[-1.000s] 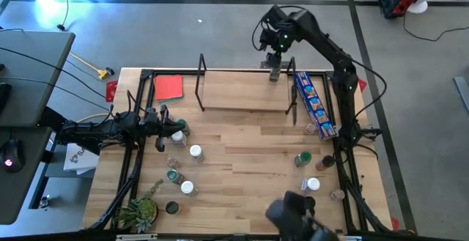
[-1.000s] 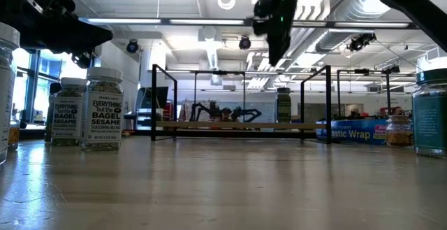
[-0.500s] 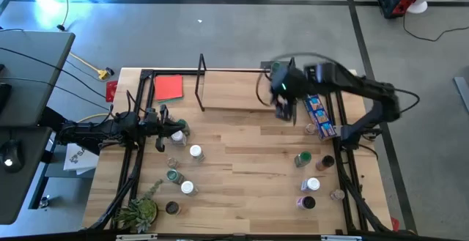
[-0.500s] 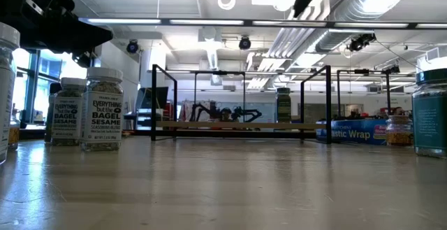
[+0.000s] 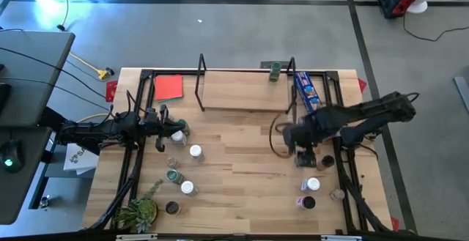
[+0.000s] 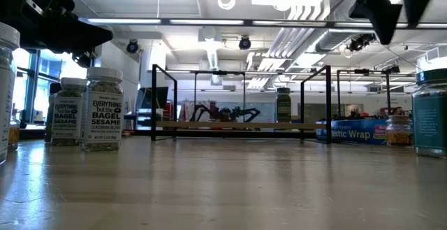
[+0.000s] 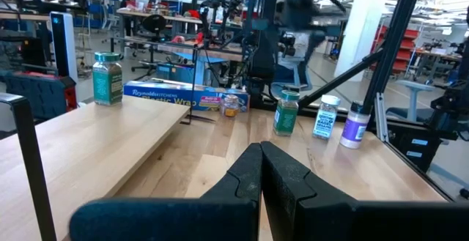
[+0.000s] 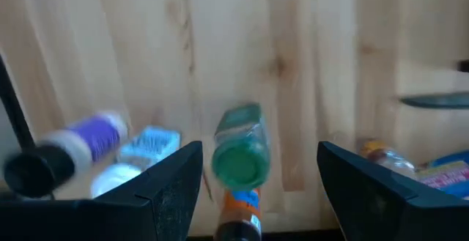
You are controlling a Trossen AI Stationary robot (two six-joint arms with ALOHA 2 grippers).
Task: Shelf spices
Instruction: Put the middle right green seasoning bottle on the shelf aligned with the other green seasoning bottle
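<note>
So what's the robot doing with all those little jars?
It is putting spice jars onto the shelf. One green-topped jar already stands at the shelf's far right end. The right gripper is open and empty, hanging above the jars on the right side of the table, right over another green-lidded jar. The left gripper is shut and waits by the jars on the left.

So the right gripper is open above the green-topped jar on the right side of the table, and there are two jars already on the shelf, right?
Not quite: the high view shows one jar on the shelf. The right gripper is open above the green-topped jar.
</note>
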